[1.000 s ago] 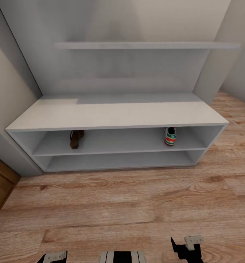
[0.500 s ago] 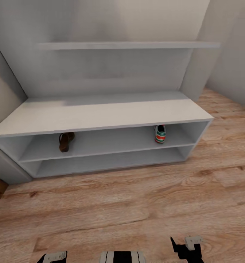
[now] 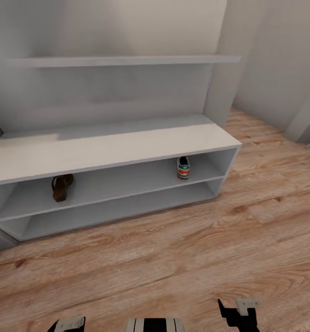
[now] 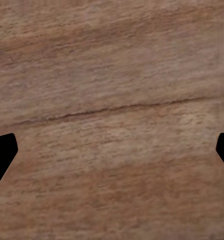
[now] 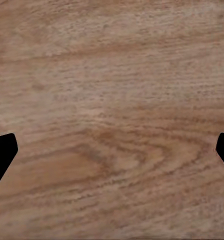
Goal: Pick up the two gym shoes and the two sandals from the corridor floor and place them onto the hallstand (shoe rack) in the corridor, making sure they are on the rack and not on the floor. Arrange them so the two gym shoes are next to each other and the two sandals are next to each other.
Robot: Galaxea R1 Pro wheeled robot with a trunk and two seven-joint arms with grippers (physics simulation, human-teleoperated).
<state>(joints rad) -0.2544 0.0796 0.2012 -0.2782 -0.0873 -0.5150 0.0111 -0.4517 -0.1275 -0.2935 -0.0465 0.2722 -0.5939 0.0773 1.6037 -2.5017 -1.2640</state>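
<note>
With both end effectors, left (image 4: 112, 150) and right (image 5: 112, 150), spread empty over the corridor floor (image 3: 182, 258), one sandal (image 3: 61, 186) far left and one gym shoe (image 3: 183, 167) right on the hallstand's (image 3: 104, 150) upper shelf, find each mate, then set it beside its partner

Hallstand (image 3: 113, 147): pale grey-white. Sandal (image 3: 60, 186), left of frame: plain dark brown. Gym shoe (image 3: 183, 167), centre right: cream-white, green stripes, red-orange heel. Floor (image 3: 182, 249): light brown wood grain.
</note>
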